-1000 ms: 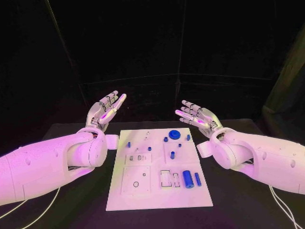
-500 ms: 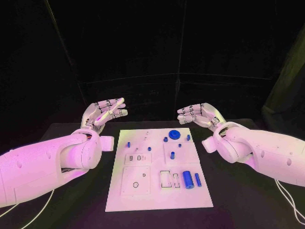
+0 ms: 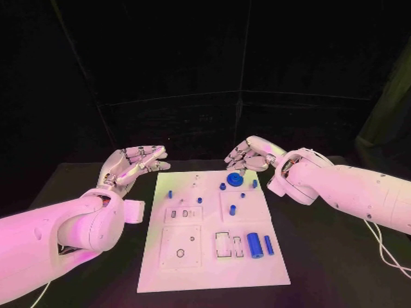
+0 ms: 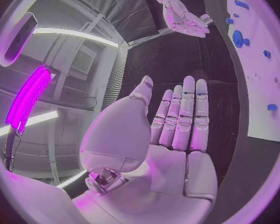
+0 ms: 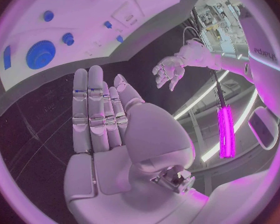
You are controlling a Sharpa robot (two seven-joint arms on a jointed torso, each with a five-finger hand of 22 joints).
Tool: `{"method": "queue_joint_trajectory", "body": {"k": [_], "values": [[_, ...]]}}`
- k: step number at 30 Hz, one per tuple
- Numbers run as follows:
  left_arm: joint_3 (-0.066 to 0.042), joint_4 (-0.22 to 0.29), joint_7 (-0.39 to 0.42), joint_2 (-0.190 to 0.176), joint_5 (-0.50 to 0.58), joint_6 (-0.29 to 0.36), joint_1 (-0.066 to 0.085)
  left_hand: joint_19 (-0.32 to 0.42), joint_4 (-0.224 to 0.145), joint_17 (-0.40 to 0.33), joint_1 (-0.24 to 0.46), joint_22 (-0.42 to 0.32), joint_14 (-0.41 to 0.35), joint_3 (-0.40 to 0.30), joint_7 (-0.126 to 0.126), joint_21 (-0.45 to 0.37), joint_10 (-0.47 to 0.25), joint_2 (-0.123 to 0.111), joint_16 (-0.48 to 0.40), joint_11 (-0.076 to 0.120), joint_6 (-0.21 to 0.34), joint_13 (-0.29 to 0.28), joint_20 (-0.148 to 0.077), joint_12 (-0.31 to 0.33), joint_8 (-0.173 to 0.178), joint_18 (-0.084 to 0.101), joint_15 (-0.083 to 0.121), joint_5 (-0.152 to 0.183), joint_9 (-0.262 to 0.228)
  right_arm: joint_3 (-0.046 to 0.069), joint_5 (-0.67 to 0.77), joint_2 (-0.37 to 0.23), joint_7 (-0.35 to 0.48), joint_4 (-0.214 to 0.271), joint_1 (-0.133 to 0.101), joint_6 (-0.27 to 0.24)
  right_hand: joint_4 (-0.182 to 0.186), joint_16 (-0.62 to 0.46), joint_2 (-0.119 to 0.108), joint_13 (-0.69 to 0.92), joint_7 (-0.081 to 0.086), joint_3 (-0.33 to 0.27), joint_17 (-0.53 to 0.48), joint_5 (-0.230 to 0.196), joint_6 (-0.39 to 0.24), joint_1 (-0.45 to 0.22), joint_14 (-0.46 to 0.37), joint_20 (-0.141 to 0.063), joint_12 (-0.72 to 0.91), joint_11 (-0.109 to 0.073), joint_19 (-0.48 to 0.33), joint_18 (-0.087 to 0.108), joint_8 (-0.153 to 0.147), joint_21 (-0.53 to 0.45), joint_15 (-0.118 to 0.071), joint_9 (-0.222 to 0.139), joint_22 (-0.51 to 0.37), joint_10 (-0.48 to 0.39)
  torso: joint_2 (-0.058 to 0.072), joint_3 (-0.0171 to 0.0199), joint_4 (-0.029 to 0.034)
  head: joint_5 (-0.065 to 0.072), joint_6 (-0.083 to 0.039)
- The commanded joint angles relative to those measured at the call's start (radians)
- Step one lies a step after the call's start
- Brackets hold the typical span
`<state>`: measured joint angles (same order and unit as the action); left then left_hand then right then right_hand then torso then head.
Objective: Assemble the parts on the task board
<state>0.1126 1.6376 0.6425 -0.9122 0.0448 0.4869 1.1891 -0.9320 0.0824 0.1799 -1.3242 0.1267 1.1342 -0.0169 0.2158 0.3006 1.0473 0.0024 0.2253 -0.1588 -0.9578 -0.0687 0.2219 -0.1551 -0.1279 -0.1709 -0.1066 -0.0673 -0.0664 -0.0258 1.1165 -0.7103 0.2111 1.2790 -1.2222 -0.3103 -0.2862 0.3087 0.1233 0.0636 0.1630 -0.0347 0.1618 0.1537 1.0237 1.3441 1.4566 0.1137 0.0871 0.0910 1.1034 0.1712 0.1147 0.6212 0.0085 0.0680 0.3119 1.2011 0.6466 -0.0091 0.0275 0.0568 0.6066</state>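
One white rectangular task board [image 3: 210, 260] lies flat in the middle of the black desk [image 3: 335, 256], its long sides running from the near edge toward the far edge. On the board's far half, near its far right corner, one round blue toothed gear [image 3: 235, 179] lies flat, with one small blue peg [image 3: 223, 187] just beside it and one small blue piece [image 3: 255, 183] toward the right edge. Further small blue pieces stand along the far half: one near the left edge [image 3: 169, 194], one nearer the middle [image 3: 200, 200], and two [image 3: 232, 209] on a square white inset. On the near half, toward the right edge, one thick blue cylinder [image 3: 255, 245] lies beside one thinner blue rod [image 3: 268, 245], close together but apart. Counting the smallest pieces with certainty is not possible at this resolution. Two silver many-fingered hands are raised above the desk near the board's far edge. The left hand [image 3: 131, 165] hangs off the far left corner of the board, palm bare, fingers extended side by side, holding nothing. The right hand [image 3: 250, 156] hangs over the far right corner, just above the gear region, fingers likewise extended and empty. Neither hand touches the board or any part.
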Motion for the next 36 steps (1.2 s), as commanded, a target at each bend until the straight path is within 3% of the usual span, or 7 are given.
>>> {"method": "queue_joint_trajectory", "body": {"k": [1, 4, 9, 12, 17, 21, 36], "values": [[-0.001, 0.019, 0.005, 0.000, -0.034, -0.039, 0.002, -0.003, -0.008, 0.003, -0.004, -0.003, -0.004, 0.000, 0.004, -0.008, 0.000, 0.004, -0.010, -0.004, -0.007, 0.002, 0.004, 0.009, 0.007, -0.012, -0.006, 0.001, 0.001, 0.001, 0.321, 0.014, -0.145, 0.003, -0.007, 0.067, -0.001, 0.062, -0.011, 0.002, -0.003, -0.008, 0.041, -0.001, 0.013, -0.011, 0.056, -0.012, -0.013, -0.004, 0.025, 0.011, -0.013, 0.062, -0.012, -0.002, 0.037, 0.014, 0.038, -0.0029, 0.0160, 0.004, -0.007], [-0.001, 0.026, 0.002, 0.002, -0.035, -0.047, 0.001, -0.002, -0.009, 0.004, -0.004, -0.004, -0.005, 0.001, 0.005, -0.009, 0.000, 0.005, -0.012, -0.005, -0.006, 0.002, 0.004, 0.011, 0.008, -0.012, -0.007, 0.001, 0.001, 0.001, 0.414, 0.030, -0.196, 0.003, -0.010, 0.082, 0.000, 0.193, -0.012, 0.003, -0.012, -0.010, 0.115, -0.003, 0.018, -0.025, 0.056, -0.020, -0.023, -0.007, 0.038, 0.010, -0.027, 0.135, -0.018, -0.001, 0.082, 0.018, 0.051, -0.0035, 0.0208, 0.009, -0.012], [-0.001, 0.036, -0.003, 0.001, -0.036, -0.052, 0.001, -0.005, -0.010, 0.005, -0.002, -0.005, -0.005, 0.002, 0.006, -0.010, -0.001, 0.006, -0.016, -0.006, -0.006, 0.002, 0.004, 0.015, 0.012, -0.013, -0.007, 0.001, 0.001, 0.002, 0.520, 0.050, -0.259, -0.002, -0.018, 0.092, -0.001, 0.444, -0.018, 0.004, -0.008, -0.005, 0.282, -0.002, 0.026, -0.041, 0.048, -0.019, -0.022, -0.010, 0.109, -0.027, -0.046, 0.404, -0.015, -0.001, 0.387, -0.006, 0.070, -0.0061, 0.0253, 0.017, -0.015], [-0.001, 0.041, -0.005, -0.001, -0.036, -0.053, 0.001, -0.008, -0.011, 0.007, -0.001, -0.005, -0.004, 0.004, 0.007, -0.010, -0.002, 0.007, -0.018, -0.007, -0.005, 0.002, 0.005, 0.018, 0.014, -0.013, -0.008, 0.001, 0.002, 0.003, 0.548, 0.057, -0.279, -0.005, -0.022, 0.104, 0.001, 0.555, -0.024, 0.004, -0.005, -0.004, 0.395, -0.005, 0.018, -0.046, 0.042, -0.015, -0.024, -0.004, 0.123, -0.038, -0.050, 0.486, -0.011, -0.002, 0.486, -0.024, 0.077, -0.0058, 0.0262, 0.019, -0.015], [-0.001, 0.050, -0.008, -0.004, -0.036, -0.055, 0.001, -0.010, -0.012, 0.008, 0.000, -0.006, -0.006, 0.005, 0.007, -0.010, -0.003, 0.007, -0.022, -0.007, -0.005, 0.002, 0.005, 0.021, 0.016, -0.013, -0.008, 0.001, 0.002, 0.003, 0.573, 0.062, -0.297, -0.007, -0.027, 0.127, 0.003, 0.637, -0.032, 0.004, 0.000, 0.001, 0.472, -0.008, -0.003, -0.045, 0.026, -0.006, -0.023, 0.005, 0.118, -0.044, -0.051, 0.546, -0.004, -0.003, 0.553, -0.057, 0.087, -0.0072, 0.0278, 0.023, -0.018], [-0.001, 0.052, -0.010, -0.005, -0.036, -0.057, 0.001, -0.011, -0.014, 0.008, 0.000, -0.007, -0.008, 0.007, 0.008, -0.011, -0.004, 0.007, -0.025, -0.008, -0.004, 0.003, 0.005, 0.024, 0.018, -0.012, -0.009, 0.001, 0.002, 0.003, 0.586, 0.066, -0.303, -0.007, -0.028, 0.135, 0.007, 0.746, -0.033, 0.005, 0.002, 0.009, 0.587, -0.014, -0.020, -0.042, 0.028, 0.001, -0.022, 0.009, 0.149, -0.059, -0.050, 0.629, 0.001, -0.002, 0.665, -0.076, 0.090, -0.0075, 0.0288, 0.022, -0.016], [-0.001, 0.054, -0.019, -0.010, -0.036, -0.060, 0.002, -0.010, -0.016, 0.010, 0.002, -0.010, -0.011, 0.009, 0.010, -0.014, -0.007, 0.009, -0.032, -0.010, -0.002, 0.003, 0.007, 0.030, 0.023, -0.012, -0.011, 0.001, 0.002, 0.003, 0.597, 0.081, -0.293, -0.016, -0.030, 0.196, 0.004, 0.826, -0.009, 0.004, 0.002, 0.045, 0.663, -0.032, -0.006, -0.031, 0.021, 0.006, -0.019, 0.009, 0.163, -0.069, -0.048, 0.690, 0.003, -0.001, 0.742, -0.066, 0.100, -0.0063, 0.0305, 0.020, -0.010]]}}
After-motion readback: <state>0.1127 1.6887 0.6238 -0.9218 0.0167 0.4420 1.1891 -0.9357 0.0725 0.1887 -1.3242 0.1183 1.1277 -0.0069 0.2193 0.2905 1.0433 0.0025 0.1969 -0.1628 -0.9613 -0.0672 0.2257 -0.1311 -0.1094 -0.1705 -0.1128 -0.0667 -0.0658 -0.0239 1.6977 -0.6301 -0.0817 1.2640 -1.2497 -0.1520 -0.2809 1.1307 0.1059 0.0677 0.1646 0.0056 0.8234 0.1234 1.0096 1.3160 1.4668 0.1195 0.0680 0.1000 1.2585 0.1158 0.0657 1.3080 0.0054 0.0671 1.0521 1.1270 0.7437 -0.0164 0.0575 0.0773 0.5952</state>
